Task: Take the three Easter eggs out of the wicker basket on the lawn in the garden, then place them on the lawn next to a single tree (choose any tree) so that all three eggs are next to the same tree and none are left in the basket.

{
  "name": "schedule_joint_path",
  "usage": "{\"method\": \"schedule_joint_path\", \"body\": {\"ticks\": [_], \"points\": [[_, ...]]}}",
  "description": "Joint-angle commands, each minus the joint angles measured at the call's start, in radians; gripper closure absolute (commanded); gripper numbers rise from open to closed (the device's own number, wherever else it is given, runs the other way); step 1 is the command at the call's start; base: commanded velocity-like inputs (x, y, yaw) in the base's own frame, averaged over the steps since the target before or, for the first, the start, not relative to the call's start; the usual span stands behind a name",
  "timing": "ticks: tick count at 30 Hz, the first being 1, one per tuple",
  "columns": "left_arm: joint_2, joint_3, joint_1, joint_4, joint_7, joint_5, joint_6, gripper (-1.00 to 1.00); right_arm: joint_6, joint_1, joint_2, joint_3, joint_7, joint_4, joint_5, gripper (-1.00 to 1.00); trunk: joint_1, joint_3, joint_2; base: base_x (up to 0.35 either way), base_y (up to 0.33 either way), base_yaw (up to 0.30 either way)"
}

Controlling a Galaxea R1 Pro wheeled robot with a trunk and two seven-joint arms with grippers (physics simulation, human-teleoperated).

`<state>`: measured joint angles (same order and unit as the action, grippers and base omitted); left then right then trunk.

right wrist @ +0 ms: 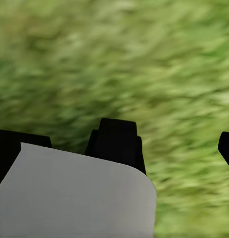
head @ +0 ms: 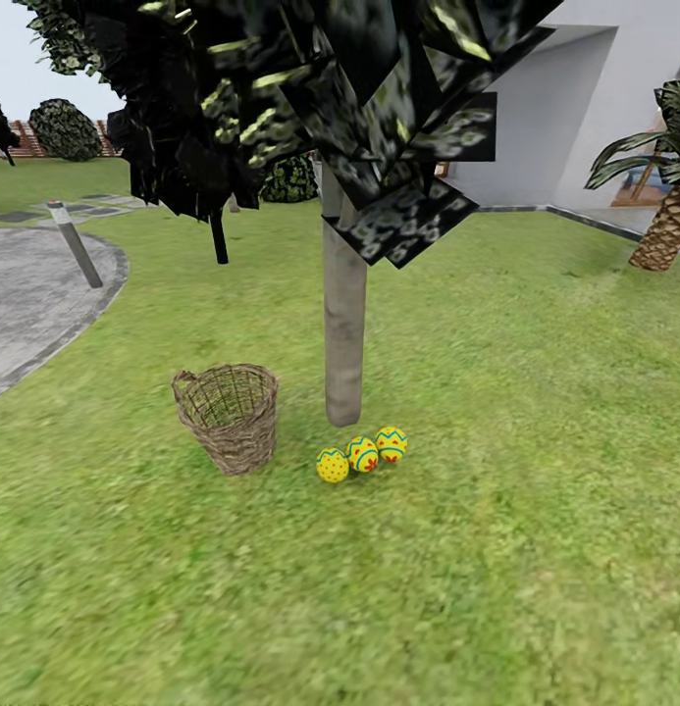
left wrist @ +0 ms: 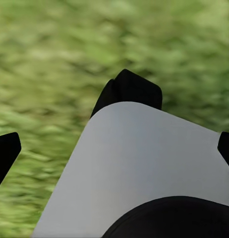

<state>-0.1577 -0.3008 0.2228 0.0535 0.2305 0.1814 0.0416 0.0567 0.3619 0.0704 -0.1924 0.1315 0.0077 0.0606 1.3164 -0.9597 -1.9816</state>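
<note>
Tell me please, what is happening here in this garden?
Nothing is being handled at this moment. The three Easter eggs lie in a row on the lawn, at the foot of the tree. The wicker basket stands upright beside them and looks empty. Both wrist views look down at blurred grass, and the egg task does not appear finished.

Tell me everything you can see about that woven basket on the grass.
The wicker basket is small, tan-brown and bucket-shaped, narrowing toward its base, woven from what looks like rough twigs, with a small loop handle on the rim's left side. It stands upright on the lawn, left of the tree trunk and apart from it. Its open mouth shows only weave inside; no egg is visible there. The three Easter eggs lie on the grass to its right, not touching it.
</note>
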Motion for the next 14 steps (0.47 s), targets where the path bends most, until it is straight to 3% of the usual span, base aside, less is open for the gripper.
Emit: {"method": "schedule_joint_path", "body": {"ticks": [1,14], "points": [[0.000,0.000,0.000,0.000,0.004,0.010,0.004,-1.00,0.004,0.000,0.001,-0.007,0.003,0.001,0.007,-1.00,0.000,-0.001,0.000,0.000,0.000,0.016],[0.000,0.000,0.000,0.000,0.004,0.010,0.004,-1.00,0.004,0.000,0.000,-0.007,0.003,0.001,0.007,-1.00,0.000,0.000,0.000,0.000,0.000,0.002]]}}
